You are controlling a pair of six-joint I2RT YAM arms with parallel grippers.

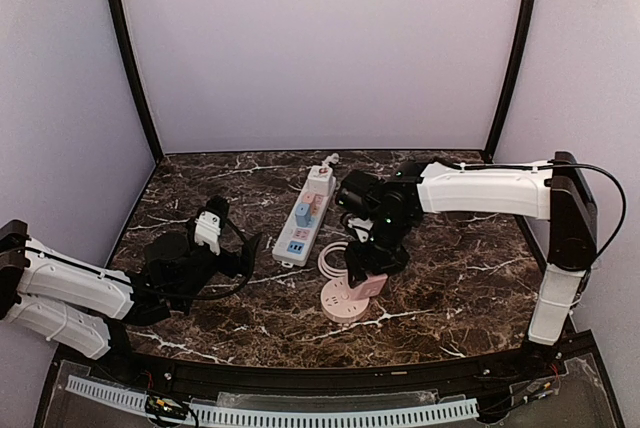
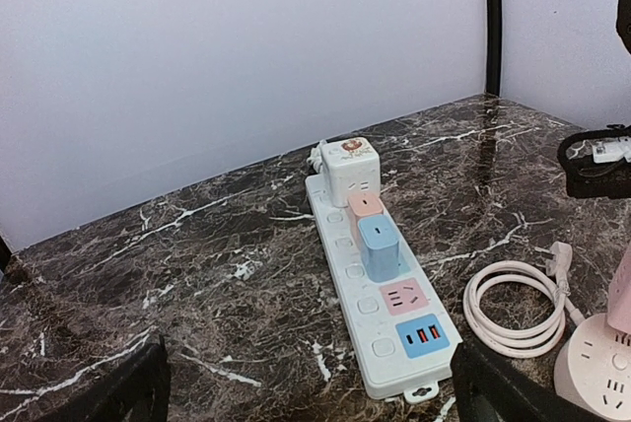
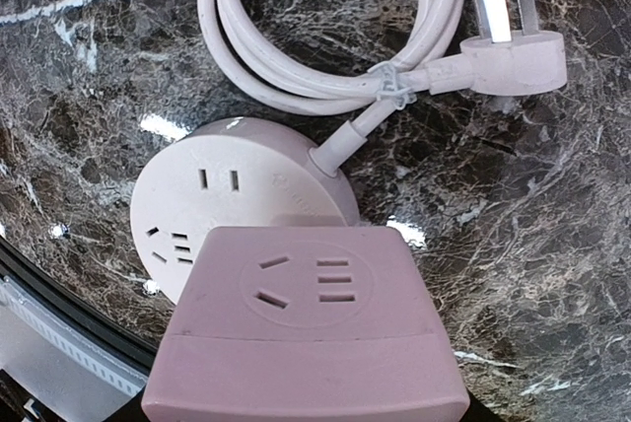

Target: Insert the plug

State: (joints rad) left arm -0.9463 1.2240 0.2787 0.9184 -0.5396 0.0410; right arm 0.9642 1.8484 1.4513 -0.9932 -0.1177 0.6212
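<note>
Near the middle of the table, the right gripper (image 1: 368,278) is clamped on a pink cube adapter (image 3: 306,333), whose socket face is turned up to the wrist camera. The fingers themselves are hidden behind the block in that view. The cube hangs over the right edge of a round pink socket base (image 3: 242,200) resting on the dark marble table (image 1: 460,278). Whether the cube is touching the base or is just above it, I cannot tell. From the base's side a white cable (image 3: 325,37) runs into a tied coil lying just beyond it, ending in a three-pin plug (image 3: 513,52) that lies flat on the marble, prongs bare. Farther left lies a long white power strip (image 2: 380,348) with a white charger (image 2: 347,171), a pink adapter (image 2: 367,207) and a blue adapter (image 2: 378,245) plugged in along it. At the left side, well apart from all this, the left gripper (image 2: 306,397) is some way above the table, spread wide with nothing between its fingers (image 2: 108,392).
</note>
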